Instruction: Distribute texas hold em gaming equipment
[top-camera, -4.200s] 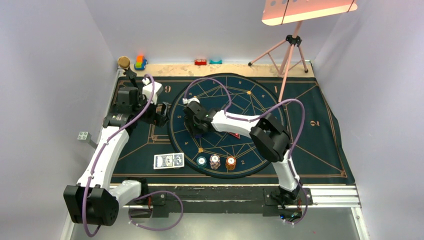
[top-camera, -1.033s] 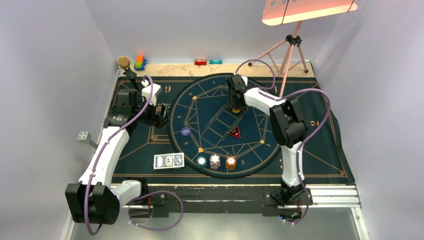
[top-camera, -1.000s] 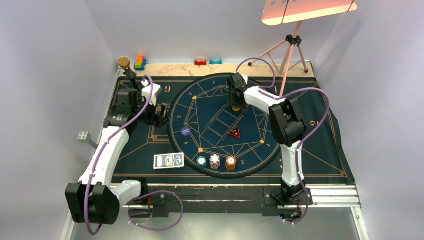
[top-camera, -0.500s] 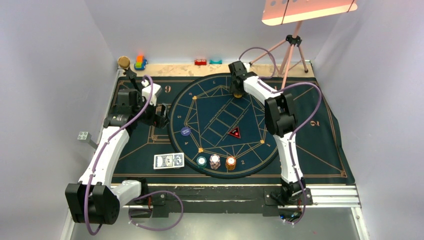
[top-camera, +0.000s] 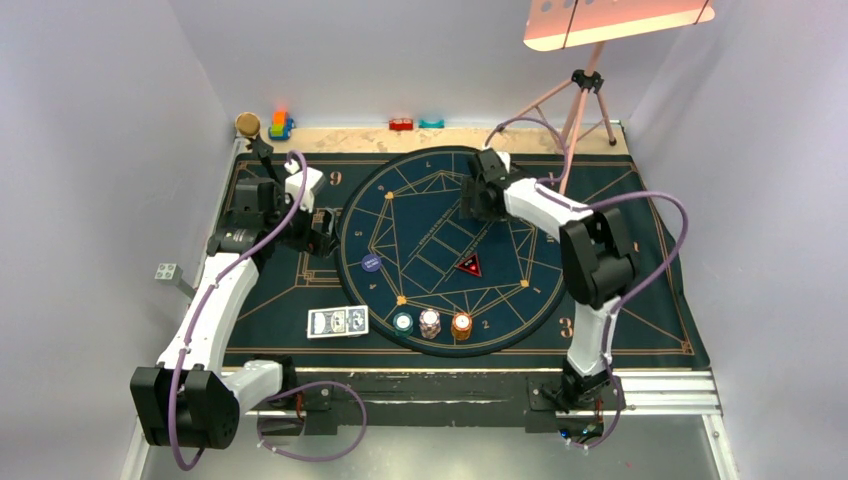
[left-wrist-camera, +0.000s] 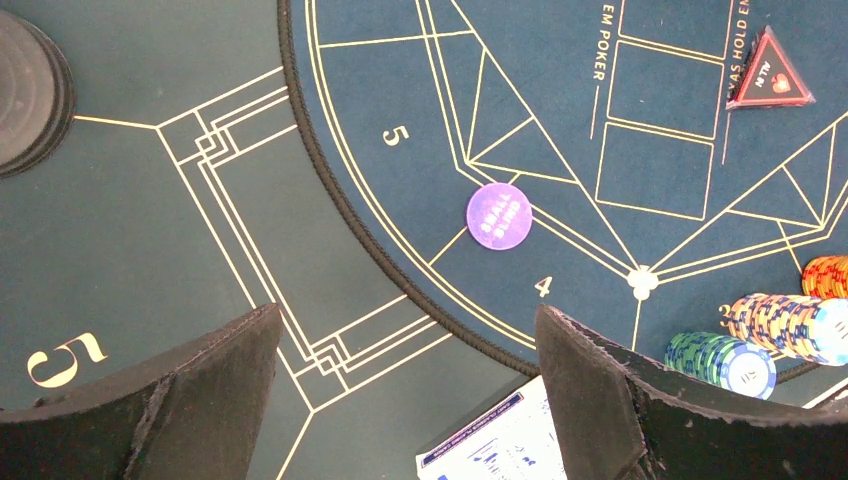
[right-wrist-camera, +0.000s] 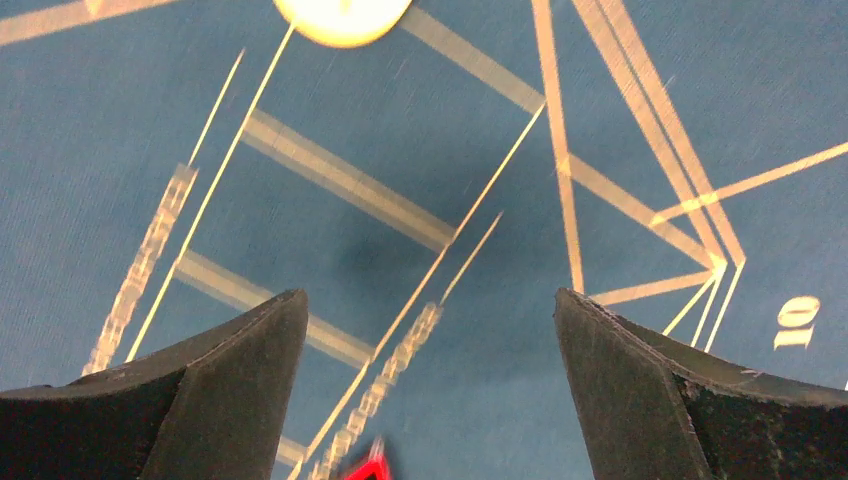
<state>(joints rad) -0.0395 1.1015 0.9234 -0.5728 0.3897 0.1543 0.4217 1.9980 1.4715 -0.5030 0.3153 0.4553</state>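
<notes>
My right gripper (top-camera: 478, 203) (right-wrist-camera: 430, 310) is open and empty, hovering over the far part of the round mat. A yellow disc (right-wrist-camera: 340, 15) lies on the mat just beyond its fingertips; the arm hides it in the top view. A red triangle token (top-camera: 468, 266) (right-wrist-camera: 378, 466) (left-wrist-camera: 768, 82) lies mid-mat. A blue-purple disc (top-camera: 371, 263) (left-wrist-camera: 499, 214) sits at the mat's left edge. Teal (top-camera: 403, 322), white-pink (top-camera: 430, 323) and orange (top-camera: 461, 325) chip stacks stand at the near edge. Cards (top-camera: 338, 321) (left-wrist-camera: 500, 450) lie left of them. My left gripper (top-camera: 322, 232) (left-wrist-camera: 405, 325) is open, empty and above the cloth.
A black stand (top-camera: 262, 150) with its round base (left-wrist-camera: 22, 90) is at the back left, by toy blocks (top-camera: 280, 125). Red (top-camera: 402, 124) and teal (top-camera: 432, 123) blocks sit on the back ledge. A pink tripod (top-camera: 580, 100) stands at the back right.
My right gripper went from the blue disc at the mat's left to the far side, let go of the yellow disc there, and has drawn back slightly. The left arm has not moved.
</notes>
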